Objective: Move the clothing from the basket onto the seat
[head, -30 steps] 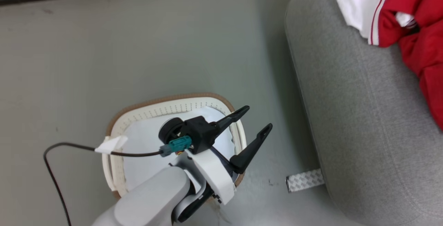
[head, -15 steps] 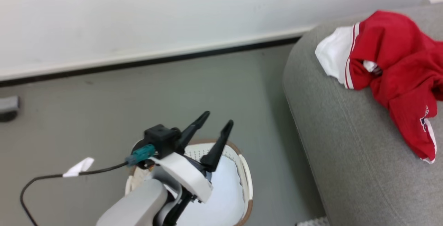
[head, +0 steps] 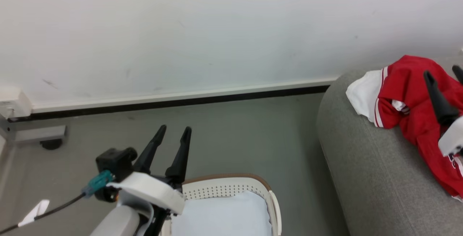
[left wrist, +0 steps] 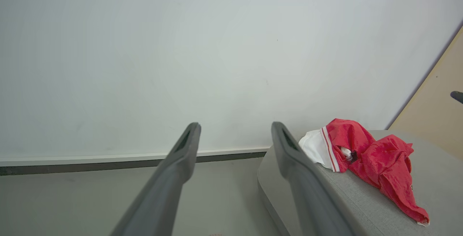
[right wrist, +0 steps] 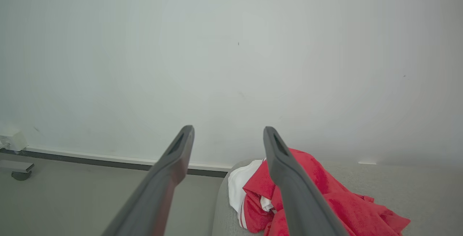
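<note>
We see the clothing (head: 405, 84) lying in a crumpled red and white heap on the seat (head: 361, 156), at three o'clock in the head view, near the sofa's rounded end by the wall (head: 217, 30). A white panel with red stripe trim spreads from the heap toward nine o'clock, and the red fabric trails toward five o'clock.

The basket (head: 231, 189) stands on the floor (head: 246, 131) at six o'clock, beside the seat but apart from it. A pale blue-white liner cloth (head: 220, 214) lies inside it.

The left fingers (head: 181, 153) rise at seven o'clock by the basket's left rim. Their tips point to twelve o'clock, and they are spread apart with nothing between them. A black cable (head: 54, 209) runs off toward eight o'clock from a teal plug (head: 96, 189) on that wrist.

The right fingers (head: 436, 98) stand at the three o'clock edge, in front of the clothing in the head view. They are likewise spread apart and hold nothing. In the right wrist view the heap sits at five o'clock, partly behind one finger, and the gap between the fingers frames wall, floor, the seat's end and the clothing's edge. We cannot tell whether that finger touches the fabric.
</note>
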`<state>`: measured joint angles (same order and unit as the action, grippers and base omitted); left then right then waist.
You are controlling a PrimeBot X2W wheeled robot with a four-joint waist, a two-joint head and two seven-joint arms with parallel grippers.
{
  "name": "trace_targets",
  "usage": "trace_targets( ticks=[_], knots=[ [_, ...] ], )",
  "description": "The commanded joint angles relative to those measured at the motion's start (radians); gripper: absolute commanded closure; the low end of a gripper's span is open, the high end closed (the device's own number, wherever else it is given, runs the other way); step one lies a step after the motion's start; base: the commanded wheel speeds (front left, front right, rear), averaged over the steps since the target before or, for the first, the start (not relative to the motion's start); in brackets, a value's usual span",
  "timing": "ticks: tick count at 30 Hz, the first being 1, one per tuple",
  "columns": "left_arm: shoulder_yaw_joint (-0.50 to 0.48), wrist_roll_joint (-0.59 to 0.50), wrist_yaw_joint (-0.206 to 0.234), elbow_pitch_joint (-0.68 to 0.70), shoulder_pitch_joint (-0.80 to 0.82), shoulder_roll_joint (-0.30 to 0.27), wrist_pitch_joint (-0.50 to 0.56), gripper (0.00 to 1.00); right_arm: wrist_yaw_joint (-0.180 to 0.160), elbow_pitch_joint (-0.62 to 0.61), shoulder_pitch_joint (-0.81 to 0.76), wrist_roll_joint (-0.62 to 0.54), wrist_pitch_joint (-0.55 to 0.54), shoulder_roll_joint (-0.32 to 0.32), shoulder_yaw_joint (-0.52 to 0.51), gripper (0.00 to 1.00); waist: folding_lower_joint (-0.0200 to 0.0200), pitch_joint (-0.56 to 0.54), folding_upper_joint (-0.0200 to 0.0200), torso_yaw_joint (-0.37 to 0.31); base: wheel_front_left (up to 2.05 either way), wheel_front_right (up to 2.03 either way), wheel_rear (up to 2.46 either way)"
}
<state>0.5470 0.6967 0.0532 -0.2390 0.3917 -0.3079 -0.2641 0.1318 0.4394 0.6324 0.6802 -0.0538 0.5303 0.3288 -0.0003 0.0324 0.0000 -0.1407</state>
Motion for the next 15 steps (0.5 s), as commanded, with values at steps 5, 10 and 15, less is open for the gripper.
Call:
trace_targets(
  ticks=[5, 10, 15],
  knots=[
    [-0.110, -0.060, 0.011, 0.021, -0.105, 0.024, 0.000, 0.00, -0.002, -0.084, -0.167, -0.048, 0.133, -0.056, -0.058, 0.00, 0.0003, -0.038, 0.0000, 0.042, 0.00, 0.00, 0.00],
    [-0.228, -0.121, 0.008, 0.038, -0.189, 0.053, 0.000, 0.00, -0.002, -0.135, -0.300, -0.090, 0.238, -0.125, -0.087, 0.00, 0.0003, -0.048, 0.0000, 0.059, 0.00, 0.00, 0.00],
    [-0.346, -0.179, -0.027, 0.044, -0.263, 0.112, 0.000, 0.00, -0.002, -0.149, -0.407, -0.155, 0.300, -0.202, -0.107, 0.00, 0.0003, -0.055, 0.0000, 0.068, 0.00, 0.00, 0.00]
  ],
)
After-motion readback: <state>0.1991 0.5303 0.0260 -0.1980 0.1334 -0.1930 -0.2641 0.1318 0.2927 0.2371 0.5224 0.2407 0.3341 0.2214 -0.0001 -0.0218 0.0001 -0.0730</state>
